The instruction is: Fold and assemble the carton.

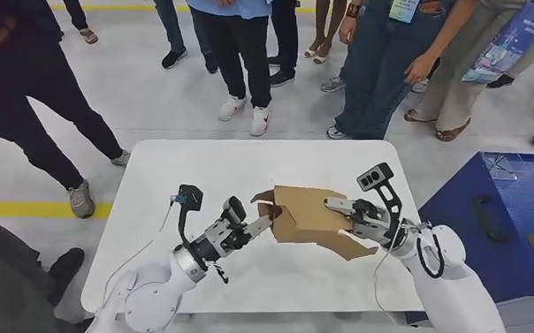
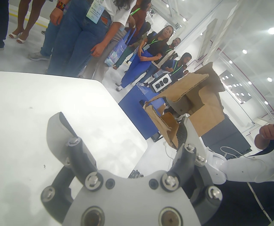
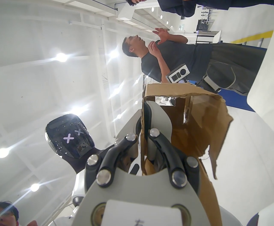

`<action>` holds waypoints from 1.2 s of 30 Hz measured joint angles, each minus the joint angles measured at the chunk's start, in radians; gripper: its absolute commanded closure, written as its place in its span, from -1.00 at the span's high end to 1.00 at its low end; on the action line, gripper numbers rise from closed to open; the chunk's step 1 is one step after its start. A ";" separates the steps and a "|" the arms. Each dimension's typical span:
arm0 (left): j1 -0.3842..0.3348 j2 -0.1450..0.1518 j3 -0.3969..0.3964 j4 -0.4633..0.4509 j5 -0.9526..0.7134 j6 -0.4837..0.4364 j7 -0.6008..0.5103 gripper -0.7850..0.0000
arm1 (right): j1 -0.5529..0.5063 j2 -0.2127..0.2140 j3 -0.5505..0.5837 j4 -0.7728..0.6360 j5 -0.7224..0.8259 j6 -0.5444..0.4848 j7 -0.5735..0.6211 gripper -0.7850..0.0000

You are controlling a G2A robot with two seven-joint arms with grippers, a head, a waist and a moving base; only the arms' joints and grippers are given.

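The brown carton is held over the middle of the white table, a little toward the robot's right side, partly opened into a box shape with ragged flaps loose at both ends. Its underside is well clear of the table.

The right tool has hold of the carton at its right end. In the right wrist view the right tool is closed on one cardboard wall of the carton – one finger lies inside the box against the wall, the other outside it, with only the thickness of the board between them. A torn flap hangs off the open end beside that grip.

The left tool is at the carton's opposite end, next to the small end flaps. In the left wrist view the left tool is spread wide and grips nothing – one finger is over the bare table, while the ribbed pad of the other lies against the frayed edge of the carton. Through the open end in that view, a grey finger of the right tool shows inside the box, under a raised top flap.
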 measured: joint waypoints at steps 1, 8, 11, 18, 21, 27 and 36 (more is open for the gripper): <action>0.000 0.000 0.004 -0.002 0.000 -0.003 -0.007 1.00 | -0.001 0.000 -0.001 0.000 -0.002 -0.001 -0.001 -1.00; -0.011 -0.002 0.036 0.009 0.011 0.006 -0.037 1.00 | -0.007 -0.001 -0.015 -0.014 -0.031 -0.005 0.001 -1.00; -0.021 -0.004 0.046 0.015 0.015 0.012 -0.044 1.00 | -0.009 -0.001 -0.019 -0.019 -0.042 -0.004 0.000 -1.00; -0.017 -0.003 0.018 0.004 0.010 -0.013 -0.003 1.00 | 0.006 -0.005 -0.020 -0.001 -0.014 0.003 -0.032 -1.00; 0.012 0.003 -0.035 -0.013 -0.004 -0.036 0.038 1.00 | 0.017 -0.007 -0.019 0.012 0.010 0.015 -0.047 -1.00; 0.054 0.014 -0.121 -0.013 -0.005 -0.026 0.033 1.00 | 0.032 -0.009 -0.015 0.027 0.049 0.040 -0.050 -1.00; 0.005 0.006 -0.050 0.034 0.003 -0.003 -0.002 1.00 | 0.029 -0.008 -0.023 0.010 0.025 0.060 -0.012 -1.00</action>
